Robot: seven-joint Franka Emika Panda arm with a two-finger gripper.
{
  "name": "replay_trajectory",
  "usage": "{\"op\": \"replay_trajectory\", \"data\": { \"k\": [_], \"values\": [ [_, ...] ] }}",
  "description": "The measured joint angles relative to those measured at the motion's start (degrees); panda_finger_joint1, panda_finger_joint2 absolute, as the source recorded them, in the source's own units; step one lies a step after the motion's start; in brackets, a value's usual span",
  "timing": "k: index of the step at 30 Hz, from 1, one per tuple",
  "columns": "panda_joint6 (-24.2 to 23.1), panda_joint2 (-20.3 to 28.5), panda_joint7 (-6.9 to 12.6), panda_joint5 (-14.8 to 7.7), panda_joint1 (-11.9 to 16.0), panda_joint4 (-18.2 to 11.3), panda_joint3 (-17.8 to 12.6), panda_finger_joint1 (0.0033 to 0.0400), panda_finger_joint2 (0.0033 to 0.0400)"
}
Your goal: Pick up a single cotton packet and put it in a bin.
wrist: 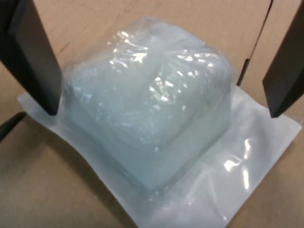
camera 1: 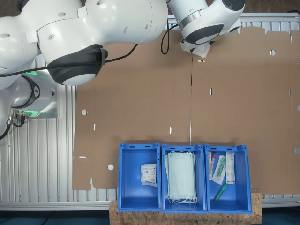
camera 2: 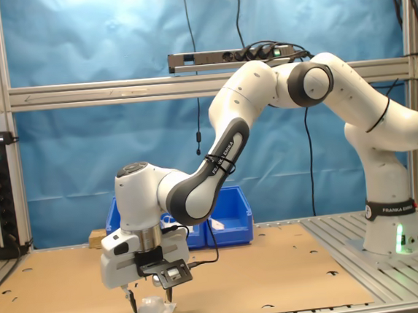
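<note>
The cotton packet [wrist: 152,123] lies flat on the cardboard sheet [camera 2: 277,268] covering the bench, its puffy pad between my end effector [camera 2: 151,302] fingers [wrist: 33,57] — released, one each side, not yet touching. I judge I should lower until the tips straddle the pad's middle, then close gently. I count one packet here and three blue bins [camera 1: 139,177] in the first exterior view — one holding a printed packet [camera 1: 149,174].

The cotton packet [wrist: 152,118] lies on the cardboard sheet [wrist: 57,190], between the hand's [wrist: 159,61] fingers [wrist: 33,52].
</note>
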State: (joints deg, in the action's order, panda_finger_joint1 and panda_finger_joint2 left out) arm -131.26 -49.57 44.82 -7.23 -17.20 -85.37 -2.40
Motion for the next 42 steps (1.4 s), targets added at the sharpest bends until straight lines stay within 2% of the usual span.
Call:
{"op": "replay_trajectory", "data": {
  "k": [23, 24, 32, 33, 38, 39, 42],
  "values": [
    [0.0, 0.0, 0.0, 0.0, 0.0, 0.0, 0.0, 0.04, 0.04],
    [0.0, 0.0, 0.0, 0.0, 0.0, 0.0, 0.0, 0.0292, 0.0292],
    [0.0, 0.0, 0.0, 0.0, 0.0, 0.6, 0.0, 0.0292, 0.0292],
    [0.0, 0.0, 0.0, 0.0, 0.0, 0.6, 0.0, 0.0129, 0.0129],
    [0.0, 0.1, 0.0, 0.0, 0.0, 0.7, 0.0, 0.0129, 0.0129],
    [0.0, 0.1, 0.0, 0.0, 0.0, 0.7, 0.0, 0.0044, 0.0044],
    [0.0, 0.1, 0.0, 0.0, 0.0, 0.7, 0.0, 0.0044, 0.0044]
  ]
}}
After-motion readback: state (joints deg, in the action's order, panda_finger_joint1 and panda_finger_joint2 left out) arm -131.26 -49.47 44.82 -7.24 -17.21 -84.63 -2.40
